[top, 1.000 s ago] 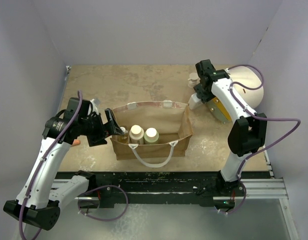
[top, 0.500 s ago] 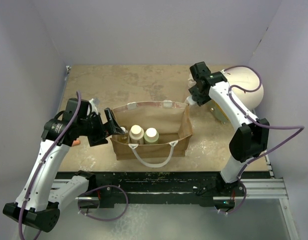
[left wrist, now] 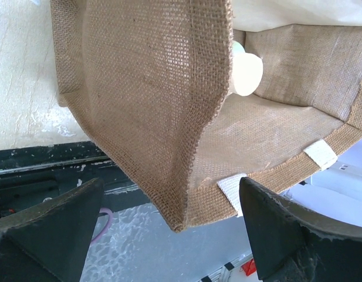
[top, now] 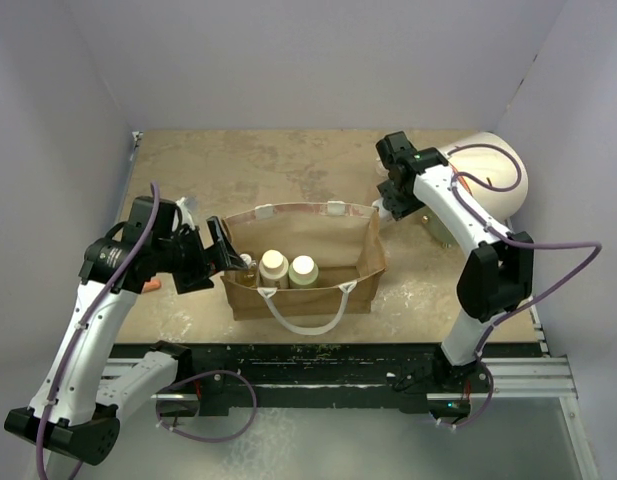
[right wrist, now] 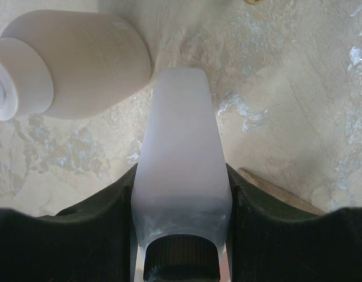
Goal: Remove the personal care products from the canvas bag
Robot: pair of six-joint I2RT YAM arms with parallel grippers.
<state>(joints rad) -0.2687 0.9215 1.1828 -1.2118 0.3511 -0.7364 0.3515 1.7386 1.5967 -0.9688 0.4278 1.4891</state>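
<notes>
Clamping the white bottle [right wrist: 179, 147] by its black-capped end, the right gripper [right wrist: 182, 200] holds it above the table [right wrist: 298, 88], just off the bag's [top: 318, 297] far right corner. A cream bottle [right wrist: 81, 64] sits close by. The left gripper [left wrist: 172, 229] has its jaws wide apart, straddling the bag's left end. Three capped bottles [top: 274, 265] stand inside the bag.

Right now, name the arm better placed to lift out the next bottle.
Left. Its jaws stand open astride the bag's left end, near the bottles inside; the right jaws grip a white bottle outside.
</notes>
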